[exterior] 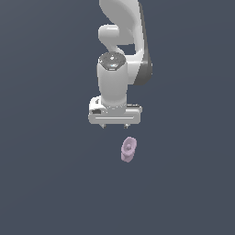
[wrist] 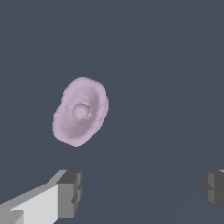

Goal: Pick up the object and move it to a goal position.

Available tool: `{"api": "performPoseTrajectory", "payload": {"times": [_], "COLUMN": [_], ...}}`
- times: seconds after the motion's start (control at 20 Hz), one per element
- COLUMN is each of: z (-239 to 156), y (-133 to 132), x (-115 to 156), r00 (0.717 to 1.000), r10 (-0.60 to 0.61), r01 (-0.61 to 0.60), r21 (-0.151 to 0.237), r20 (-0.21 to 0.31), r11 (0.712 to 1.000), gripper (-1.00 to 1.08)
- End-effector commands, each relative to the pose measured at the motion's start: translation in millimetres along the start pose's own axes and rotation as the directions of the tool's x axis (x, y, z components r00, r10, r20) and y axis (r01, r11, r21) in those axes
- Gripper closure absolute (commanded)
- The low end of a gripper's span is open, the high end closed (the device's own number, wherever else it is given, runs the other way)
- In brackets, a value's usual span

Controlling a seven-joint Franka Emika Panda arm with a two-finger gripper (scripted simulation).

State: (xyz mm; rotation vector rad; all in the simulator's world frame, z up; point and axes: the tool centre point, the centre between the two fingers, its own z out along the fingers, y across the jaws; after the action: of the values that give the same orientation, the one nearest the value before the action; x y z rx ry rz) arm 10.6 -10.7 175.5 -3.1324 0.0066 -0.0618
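The object [exterior: 128, 149] is a small pale lilac-pink lumpy piece with a round hollow, lying on the dark grey surface. In the wrist view the object [wrist: 80, 111] shows its ring-like hollow facing the camera. My white gripper [exterior: 114, 125] hangs above and slightly toward the exterior view's left of it, not touching it. The gripper [wrist: 140, 190] is open, its two grey fingertips [wrist: 70, 192] spread wide apart with nothing between them. The object lies outside the gap between the fingers.
The white arm [exterior: 121, 46] rises behind the gripper in the exterior view. A plain dark grey surface [exterior: 46, 183] surrounds the object on all sides.
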Motion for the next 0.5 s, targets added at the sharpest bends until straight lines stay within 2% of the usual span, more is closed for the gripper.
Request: {"api": "performPoseTrajectory", "payload": {"times": [0.0, 0.45], "z": [0.0, 3.8], "y": [0.0, -30.2], "x": [0.0, -6.1], "r00": [1.0, 0.999], "r10": [0.0, -0.029], "r01": [0.0, 0.028], "r21": [0.0, 0.025], "r20": [0.0, 0.032], "r11": [1.0, 0.999], "gripper": [-0.92, -0.92]}}
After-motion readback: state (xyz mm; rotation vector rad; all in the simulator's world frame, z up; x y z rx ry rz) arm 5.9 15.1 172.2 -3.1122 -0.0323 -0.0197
